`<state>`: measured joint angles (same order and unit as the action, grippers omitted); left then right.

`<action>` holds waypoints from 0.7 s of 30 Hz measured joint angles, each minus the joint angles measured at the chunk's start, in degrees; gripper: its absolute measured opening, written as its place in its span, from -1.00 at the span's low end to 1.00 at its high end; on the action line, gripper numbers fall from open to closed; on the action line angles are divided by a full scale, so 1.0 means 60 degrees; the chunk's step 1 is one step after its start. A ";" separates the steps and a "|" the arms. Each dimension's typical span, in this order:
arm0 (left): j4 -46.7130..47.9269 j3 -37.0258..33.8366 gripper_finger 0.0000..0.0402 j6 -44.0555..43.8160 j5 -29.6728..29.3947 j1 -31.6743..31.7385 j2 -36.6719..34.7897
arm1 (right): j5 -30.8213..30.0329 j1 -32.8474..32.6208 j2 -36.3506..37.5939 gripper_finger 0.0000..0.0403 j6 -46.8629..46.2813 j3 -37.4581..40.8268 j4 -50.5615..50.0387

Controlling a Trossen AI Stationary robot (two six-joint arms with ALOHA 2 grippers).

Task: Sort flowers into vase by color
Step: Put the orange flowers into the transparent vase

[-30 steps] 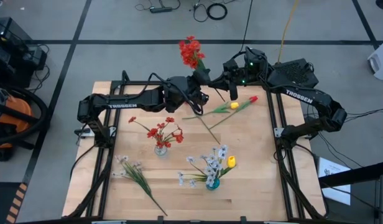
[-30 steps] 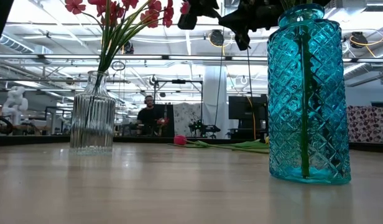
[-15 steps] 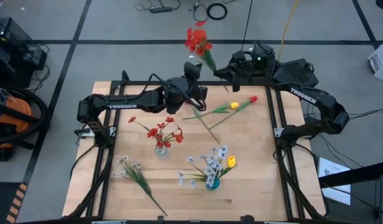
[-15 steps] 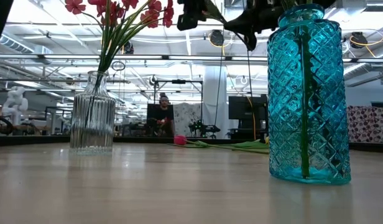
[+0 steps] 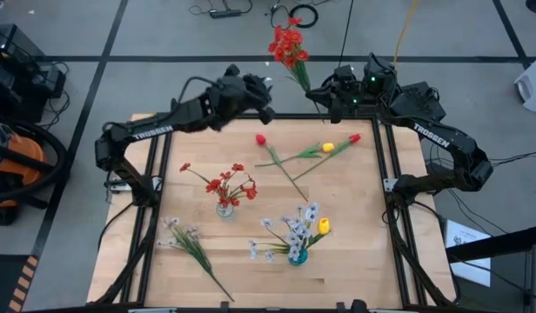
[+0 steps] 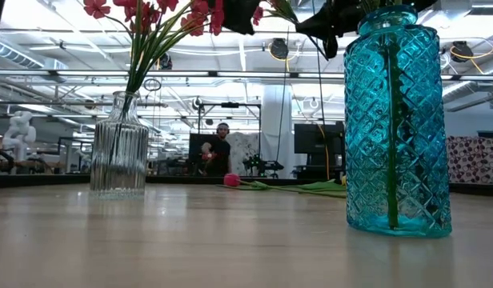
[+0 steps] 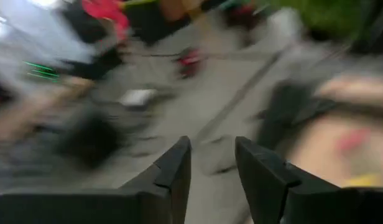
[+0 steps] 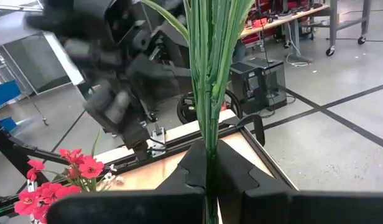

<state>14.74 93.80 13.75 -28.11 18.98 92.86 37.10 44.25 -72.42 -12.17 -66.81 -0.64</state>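
Right gripper [image 8: 207,163] fingers clamp the red blossom spray [image 5: 288,45] upright, well behind the clear vase [image 5: 225,209]; left gripper [image 7: 211,163] fingers apart, empty

A grey floor [image 5: 164,35] crossed by dark tape lines is seen around the pale wooden surface [image 5: 355,217]. An orange vacuum [image 5: 11,165] is parked alongside. Beyond, bright ceiling lights [image 6: 54,16] and a person [image 6: 222,152] at distant benches are seen.
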 joint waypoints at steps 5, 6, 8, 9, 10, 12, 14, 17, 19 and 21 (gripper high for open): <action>-0.0840 0.0000 -0.48 -0.2625 0.4879 0.0835 0.0021 | 0.0010 -0.0173 0.0000 -0.98 0.0153 0.0000 0.0000; -0.1156 0.0001 -0.50 -0.2842 0.5558 0.0868 0.0104 | 0.0010 -0.0264 0.0000 -0.98 0.0255 0.0000 0.0002; -0.1403 0.0000 -0.53 -0.2996 0.6328 0.0868 0.0192 | 0.0020 -0.0469 -0.0004 -0.98 0.0398 0.0000 0.0088; -0.1406 -0.0014 -0.53 -0.2990 0.6448 0.0834 0.0205 | 0.0030 -0.0578 -0.0004 -0.98 0.0404 0.0000 0.0210; -0.1458 -0.0018 -0.53 -0.2975 0.6451 0.0776 0.0210 | 0.0041 -0.0664 -0.0005 -0.98 0.0394 0.0004 0.0376; -0.1788 -0.0007 -0.53 -0.2957 0.6439 0.0630 0.0251 | 0.0028 -0.0822 -0.0004 -0.98 0.0398 0.0004 0.0685; -0.1906 0.0000 -0.53 -0.2988 0.6439 0.0550 0.0265 | -0.0249 -0.0963 -0.0004 -0.98 0.0401 0.0004 0.0852; -0.1898 -0.0004 -0.54 -0.2985 0.6431 0.0425 0.0295 | -0.0451 -0.1077 -0.0007 -0.98 0.0476 0.0004 0.0963; -0.1912 -0.0004 -0.54 -0.2982 0.6428 0.0362 0.0295 | -0.0448 -0.1086 -0.0007 -0.98 0.0554 0.0004 0.1023; -0.1928 -0.0004 -0.54 -0.2978 0.6428 0.0310 0.0295 | -0.0455 -0.1082 -0.0007 -0.98 0.0649 0.0004 0.1013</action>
<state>3.18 93.78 -4.12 10.46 20.84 94.63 34.37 37.76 -72.47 -8.27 -66.78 5.43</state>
